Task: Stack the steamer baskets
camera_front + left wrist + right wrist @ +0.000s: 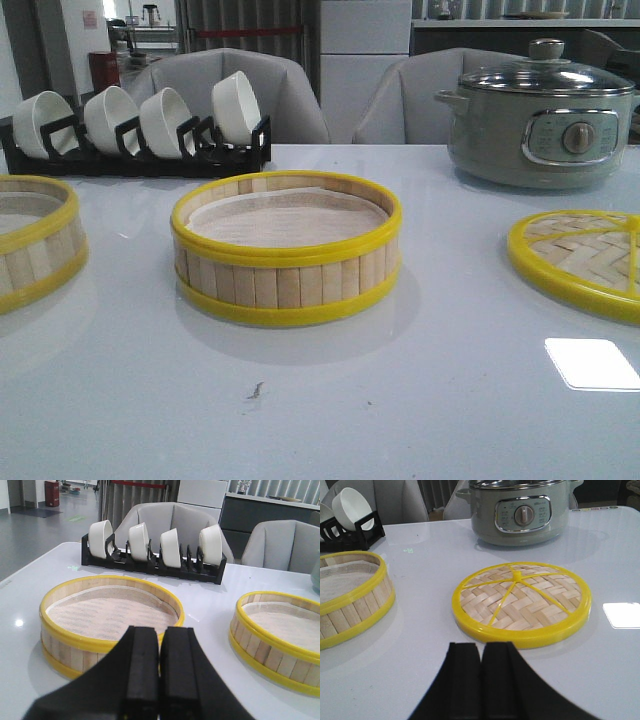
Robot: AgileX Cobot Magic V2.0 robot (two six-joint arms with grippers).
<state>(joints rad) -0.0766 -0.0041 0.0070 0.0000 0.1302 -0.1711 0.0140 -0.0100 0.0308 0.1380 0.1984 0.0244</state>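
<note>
Nothing is stacked yet. The three pieces lie apart in one row across the tabletop (400, 400), and I think they are set out like this so that each arm has its own piece to reach.

In the front view the middle basket (286, 248) sits at the centre. The left basket (30, 240) is at 9 o'clock from it, cut by the picture edge, and the lid (580, 258) lies flat at 3 o'clock. Both baskets stand upright with the white liner inside, so one can go straight down on the other.

My left fingers (159, 670) are pressed together and hold nothing. They hang just before the near rim of the left basket, which is my piece to lift. My right fingers (481, 680) are closed too, and empty, and they point at the lid, a little short of its rim.

The bowl rack (130, 125) stands at 11 o'clock from the middle basket and the electric pot (540, 125) at 2 o'clock, both well behind the row, so I judge they do not block a lift.

I must open my left fingers first to take the basket wall.
</note>
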